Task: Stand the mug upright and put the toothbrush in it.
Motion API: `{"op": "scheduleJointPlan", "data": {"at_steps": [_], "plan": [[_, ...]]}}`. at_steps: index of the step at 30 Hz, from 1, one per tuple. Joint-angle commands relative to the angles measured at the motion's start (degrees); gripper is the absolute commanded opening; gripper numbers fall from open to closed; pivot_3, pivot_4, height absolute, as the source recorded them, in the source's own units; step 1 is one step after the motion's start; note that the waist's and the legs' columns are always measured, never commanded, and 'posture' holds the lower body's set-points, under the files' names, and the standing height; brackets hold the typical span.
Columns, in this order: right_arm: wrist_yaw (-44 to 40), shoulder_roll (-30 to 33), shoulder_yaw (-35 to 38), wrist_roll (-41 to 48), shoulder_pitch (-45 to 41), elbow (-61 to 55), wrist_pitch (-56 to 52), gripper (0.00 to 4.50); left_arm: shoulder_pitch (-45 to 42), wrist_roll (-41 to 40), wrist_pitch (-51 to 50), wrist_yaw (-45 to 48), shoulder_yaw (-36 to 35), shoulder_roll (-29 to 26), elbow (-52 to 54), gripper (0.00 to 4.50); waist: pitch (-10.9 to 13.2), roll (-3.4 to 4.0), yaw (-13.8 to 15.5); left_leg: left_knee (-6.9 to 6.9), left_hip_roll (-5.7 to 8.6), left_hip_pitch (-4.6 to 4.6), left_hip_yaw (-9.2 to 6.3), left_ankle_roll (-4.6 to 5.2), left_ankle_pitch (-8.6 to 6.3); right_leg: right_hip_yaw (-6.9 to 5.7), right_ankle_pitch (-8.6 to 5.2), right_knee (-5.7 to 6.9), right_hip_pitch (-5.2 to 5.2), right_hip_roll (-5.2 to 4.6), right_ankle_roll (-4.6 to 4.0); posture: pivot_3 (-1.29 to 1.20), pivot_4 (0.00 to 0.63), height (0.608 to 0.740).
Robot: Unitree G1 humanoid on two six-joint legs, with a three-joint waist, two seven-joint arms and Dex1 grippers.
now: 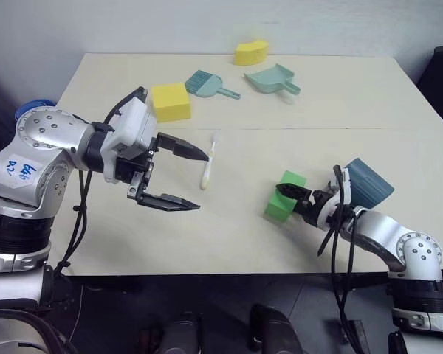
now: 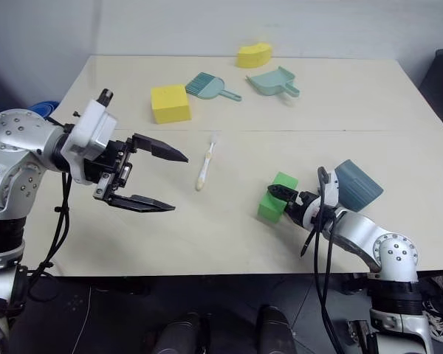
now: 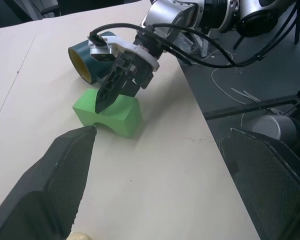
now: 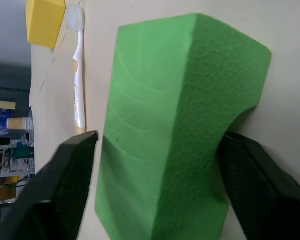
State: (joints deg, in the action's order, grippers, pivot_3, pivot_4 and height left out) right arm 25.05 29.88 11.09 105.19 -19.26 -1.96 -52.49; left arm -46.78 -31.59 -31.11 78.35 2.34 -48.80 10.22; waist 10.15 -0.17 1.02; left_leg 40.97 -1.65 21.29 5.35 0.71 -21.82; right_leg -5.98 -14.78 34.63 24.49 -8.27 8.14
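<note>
Looking first at the wide cream-coloured table (image 1: 317, 110), the right part of it is where the work happens now. The dark teal-blue ribbed mug (image 1: 369, 183) with the yellow inside lies on its side there, close behind the right wrist, its mouth turned toward the middle of the table. Just to the left of it stands the bright green foam block (image 2: 275, 198) with an arched cut-out. The right gripper (image 4: 160, 140) has its black fingers (image 4: 75, 165) spread around this block, one on each side. On one side a thin strip of table shows between finger and foam, so I cannot say the block is pinched yet. I judge the step in hand is to clear the block away from the mug. To do it well, the jaws should press on the flat sides, not on the arch, and the block should go away from the mug without pushing the mug into a roll. The left gripper (image 2: 180, 184) hangs wide open above the table. The slim white and pale-yellow toothbrush (image 1: 209, 161) lies flat on the table near it, untouched.
</note>
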Motion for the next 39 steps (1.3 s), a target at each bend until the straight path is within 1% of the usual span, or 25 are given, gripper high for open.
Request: {"op": "scheduleJointPlan", "data": {"at_steps": [1, 3, 5, 7, 8, 10, 11, 12, 13, 14, 16, 18, 19, 20, 21, 23, 25, 30, 33, 36, 39], "plan": [[-0.01, 0.34, 2.11, 2.60, 1.09, -4.46, 0.77, 2.26, -0.70, 0.05, 0.87, -0.33, -0.74, 0.22, -0.43, 4.50, 0.00, 0.00, 0.11, 0.00, 0.00, 0.00, -0.01, 0.00, 0.00, 0.00, 0.00, 0.00, 0.00, 0.00, 0.00, 0.00, 0.150, 0.740], [0.57, 0.67, 2.55, 4.32, 1.75, -6.88, 1.23, 1.63, -0.51, 0.08, 1.02, -0.33, -0.66, 0.58, -0.76, 4.50, 0.00, 0.00, 0.18, 0.00, 0.00, 0.01, -0.01, 0.00, 0.00, 0.00, 0.00, 0.00, 0.00, 0.00, 0.00, 0.00, 0.150, 0.740], [0.76, 1.82, 4.14, 6.87, 3.69, -12.59, 1.55, 1.29, -0.52, 0.41, 1.65, -0.23, 0.02, 1.63, -1.51, 4.50, 0.00, 0.00, 0.19, 0.00, 0.00, 0.01, -0.01, 0.00, 0.00, 0.00, 0.00, 0.00, 0.00, 0.00, 0.00, 0.00, 0.150, 0.740], [0.71, 2.56, 6.09, 7.81, 5.62, -17.41, 2.24, 1.29, -0.70, 0.70, 2.15, -0.05, 0.52, 2.53, -2.25, 4.50, 0.02, 0.03, 0.34, 0.00, 0.00, 0.04, -0.04, 0.00, 0.00, -0.02, 0.00, -0.02, 0.01, 0.00, 0.00, 0.00, 0.150, 0.740], [-0.65, 4.12, 8.43, 7.81, 7.04, -20.71, 2.43, 1.29, -0.89, 0.82, 2.53, 0.10, 0.83, 3.10, -2.70, 4.50, 0.02, 0.02, 0.36, 0.00, 0.00, 0.04, -0.05, 0.00, 0.00, -0.03, 0.00, -0.02, 0.01, 0.00, 0.00, 0.00, 0.150, 0.740], [-2.98, 9.23, 14.29, 7.81, 8.95, -26.58, 3.21, 1.29, -1.30, 1.03, 3.23, 0.51, 1.30, 4.16, -3.58, 4.50, 0.05, 0.09, 0.60, 0.01, 0.02, 0.08, -0.04, 0.01, -0.01, -0.02, 0.00, -0.07, 0.01, -0.01, 0.00, 0.00, 0.150, 0.740], [-3.25, 10.22, 17.80, 7.81, 8.85, -28.02, 4.89, 1.29, -1.58, 1.26, 3.72, 0.78, 1.60, 4.70, -4.27, 4.50, 0.06, 0.10, 0.67, 0.02, 0.02, 0.10, -0.04, 0.02, -0.01, -0.02, 0.00, -0.09, 0.02, -0.01, 0.00, 0.00, 0.150, 0.740], [-3.27, 11.84, 21.85, 7.81, 8.27, -28.02, 6.30, 1.29, -1.99, 1.58, 4.33, 1.02, 1.99, 5.31, -5.03, 4.50, 0.06, 0.09, 0.59, 0.03, 0.02, 0.15, -0.05, 0.03, -0.02, -0.02, 0.00, -0.12, 0.03, -0.01, 0.00, 0.00, 0.150, 0.740], [-2.64, 14.78, 25.78, 7.81, 7.81, -26.68, 6.97, 1.29, -2.58, 1.83, 4.92, 1.23, 2.43, 5.98, -5.87, 4.50, 0.04, 0.05, 0.51, 0.04, 0.01, 0.15, -0.04, 0.03, -0.02, -0.02, 0.00, -0.16, 0.02, -0.01, 0.00, 0.00, 0.150, 0.740], [-2.26, 17.00, 28.36, 7.81, 7.64, -25.71, 7.35, 1.29, -2.99, 2.02, 5.32, 1.38, 2.72, 6.45, -6.45, 4.50, 0.04, 0.05, 0.50, 0.04, 0.01, 0.14, -0.03, 0.03, -0.02, -0.03, 0.00, -0.17, 0.01, 0.00, 0.00, 0.00, 0.150, 0.740], [-0.47, 23.18, 34.88, 6.42, 11.21, -19.42, 6.54, 1.29, -4.45, 2.02, 5.88, 1.71, 3.27, 8.14, -7.79, 4.50, 0.04, 0.05, 0.56, 0.06, 0.02, 0.14, 0.05, 0.04, -0.02, 0.01, 0.00, -0.28, -0.03, 0.00, 0.00, 0.00, 0.150, 0.740], [-2.16, 27.36, 39.35, 1.00, 16.14, -12.91, 4.40, 1.29, -5.87, 2.26, 6.54, 1.84, 3.88, 10.05, -9.09, 4.50, 0.01, -0.03, 0.95, 0.05, 0.02, 0.14, 0.02, 0.07, -0.04, -0.01, 0.00, -0.29, -0.05, 0.01, 0.00, 0.00, 0.150, 0.740], [-3.54, 28.83, 39.97, -2.14, 18.13, -10.60, 3.40, 1.29, -6.38, 2.47, 6.89, 1.82, 4.15, 10.84, -9.68, 4.50, -0.01, -0.05, 1.07, 0.04, 0.02, 0.14, 0.00, 0.09, -0.05, -0.04, 0.01, -0.34, -0.08, 0.01, 0.01, 0.00, 0.150, 0.740], [-6.39, 30.70, 39.49, -8.00, 20.89, -8.02, 2.46, 1.29, -6.82, 2.71, 7.21, 1.62, 4.44, 11.79, -10.13, 4.50, -0.01, -0.05, 1.05, 0.03, 0.02, 0.14, 0.03, 0.13, -0.07, -0.05, 0.01, -0.44, -0.11, 0.01, 0.01, 0.00, 0.150, 0.740], [-8.35, 32.43, 38.25, -13.64, 23.28, -5.36, 1.92, 1.29, -7.15, 2.82, 7.52, 1.50, 4.69, 12.66, -10.38, 4.50, -0.01, -0.04, 1.00, 0.02, 0.03, 0.14, 0.08, 0.15, -0.08, -0.03, 0.01, -0.49, -0.12, 0.01, 0.01, 0.00, 0.150, 0.740], [-12.46, 34.08, 35.37, -22.32, 25.23, -0.96, 2.47, 1.29, -7.55, 2.73, 7.63, 1.35, 4.90, 13.93, -10.47, 4.50, -0.01, -0.04, 0.69, 0.02, 0.05, 0.16, 0.19, 0.20, -0.09, 0.03, 0.01, -0.61, -0.13, 0.01, 0.01, 0.00, 0.150, 0.740], [-16.17, 34.04, 31.43, -28.14, 23.17, 4.28, 4.10, 1.29, -7.77, 2.45, 7.32, 1.12, 4.89, 14.76, -10.29, 4.50, -0.01, -0.03, 0.36, 0.04, 0.05, 0.16, 0.22, 0.21, -0.08, 0.06, 0.01, -0.63, -0.13, 0.01, 0.01, 0.00, 0.150, 0.740], [-25.16, 34.27, 21.66, -41.01, 13.99, 16.35, 4.24, 1.29, -7.34, 2.17, 6.04, 0.37, 4.81, 15.42, -8.56, 4.50, -0.03, 0.18, -0.68, -0.02, 0.03, 0.02, 0.30, 0.21, -0.07, 0.12, 0.01, -0.56, -0.13, 0.01, 0.01, 0.00, 0.150, 0.740], [-27.47, 33.74, 19.96, -45.15, 9.50, 21.40, 2.30, 2.04, -6.00, 1.31, 4.26, -0.02, 4.55, 14.73, -5.80, 4.50, -0.02, 0.20, -0.83, -0.03, 0.03, 0.05, 0.27, 0.21, -0.07, 0.11, 0.01, -0.55, -0.12, 0.01, 0.01, 0.00, 0.150, 0.740], [-30.61, 33.79, 19.52, -48.49, 7.79, 23.51, 0.31, 3.03, -4.62, 0.74, 2.72, -0.60, 4.11, 13.98, -3.69, 4.50, -0.02, 0.20, -0.44, -0.02, 0.04, 0.07, 0.23, 0.21, -0.07, 0.09, 0.02, -0.55, -0.12, 0.01, 0.02, 0.00, 0.150, 0.740], [-32.82, 34.82, 21.05, -51.82, 7.95, 23.14, -0.83, 4.02, -3.28, 0.50, 1.96, -1.31, 3.43, 13.28, -2.51, 4.50, -0.02, 0.20, 0.09, 0.01, 0.03, 0.08, 0.23, 0.20, -0.07, 0.08, 0.02, -0.56, -0.13, 0.01, 0.02, 0.00, 0.150, 0.740]]}}
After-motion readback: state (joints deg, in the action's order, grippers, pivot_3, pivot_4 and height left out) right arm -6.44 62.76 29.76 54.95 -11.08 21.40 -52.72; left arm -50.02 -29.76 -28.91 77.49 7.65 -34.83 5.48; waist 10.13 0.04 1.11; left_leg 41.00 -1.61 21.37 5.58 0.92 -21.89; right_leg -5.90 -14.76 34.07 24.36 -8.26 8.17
